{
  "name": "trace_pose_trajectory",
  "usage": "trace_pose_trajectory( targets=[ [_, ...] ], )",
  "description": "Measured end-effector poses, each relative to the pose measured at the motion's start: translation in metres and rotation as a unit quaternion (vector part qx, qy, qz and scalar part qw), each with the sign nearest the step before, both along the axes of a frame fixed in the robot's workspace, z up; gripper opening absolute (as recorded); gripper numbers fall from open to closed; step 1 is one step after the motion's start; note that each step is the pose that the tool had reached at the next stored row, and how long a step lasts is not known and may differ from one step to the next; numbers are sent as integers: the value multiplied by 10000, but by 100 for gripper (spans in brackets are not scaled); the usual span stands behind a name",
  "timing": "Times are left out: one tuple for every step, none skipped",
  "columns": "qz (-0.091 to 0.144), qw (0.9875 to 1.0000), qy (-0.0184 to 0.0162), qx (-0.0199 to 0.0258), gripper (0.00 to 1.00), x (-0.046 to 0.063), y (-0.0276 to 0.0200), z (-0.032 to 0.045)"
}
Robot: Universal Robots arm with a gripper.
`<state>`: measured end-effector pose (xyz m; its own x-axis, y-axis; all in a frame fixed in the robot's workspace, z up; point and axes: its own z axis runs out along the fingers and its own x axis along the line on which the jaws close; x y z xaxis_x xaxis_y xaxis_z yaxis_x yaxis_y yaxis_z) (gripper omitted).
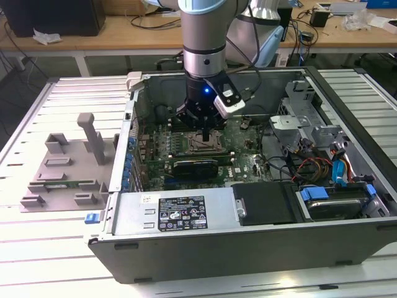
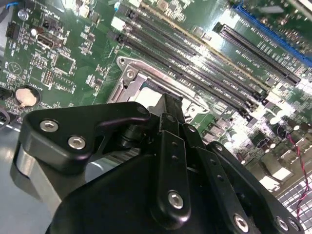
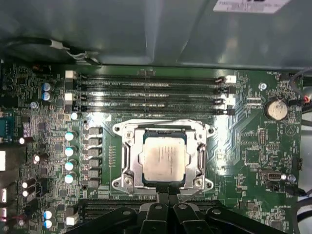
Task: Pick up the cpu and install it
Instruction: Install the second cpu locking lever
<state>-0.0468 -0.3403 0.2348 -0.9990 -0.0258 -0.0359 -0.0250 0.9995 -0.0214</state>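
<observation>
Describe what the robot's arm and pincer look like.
The arm is a grey metal cylinder with a pale blue cap, a black wrist section and a glowing blue light. A small white-and-black camera module with a cable hangs beside it. The pincer is matte black, with linkage bars and silver screws.

In the second wrist view the cpu [image 2: 146, 100] is largely hidden behind the gripper [image 2: 168, 109]. In the first wrist view the gripper [image 3: 168, 195] is cut off by the frame's lower edge. The fingers are not parted.
</observation>
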Motion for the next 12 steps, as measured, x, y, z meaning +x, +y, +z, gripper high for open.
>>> trace_pose_trajectory(
  targets=[
    [-2, 10000, 0, 0, 11, 0, -19, 0],
    [-5, 10000, 0, 0, 11, 0, -41, 0],
    [-8, 10000, 0, 0, 11, 0, -62, 0],
    [-8, 10000, 0, 0, 11, 0, -71, 0],
    [-10, 10000, 0, 0, 11, 0, -81, 0],
    [-12, 10000, 0, 0, 11, 0, -103, 0],
    [-14, 10000, 0, 0, 11, 0, -117, 0],
    [-16, 10000, 0, 0, 11, 0, -140, 0],
    [-17, 10000, 0, 0, 11, -1, -148, 0],
    [-18, 10000, 0, 1, 11, -1, -149, -1],
    [-17, 10000, 0, 0, 11, -2, -150, 0],
    [-16, 10000, -5, 0, 11, -26, -151, 0]
  ],
)
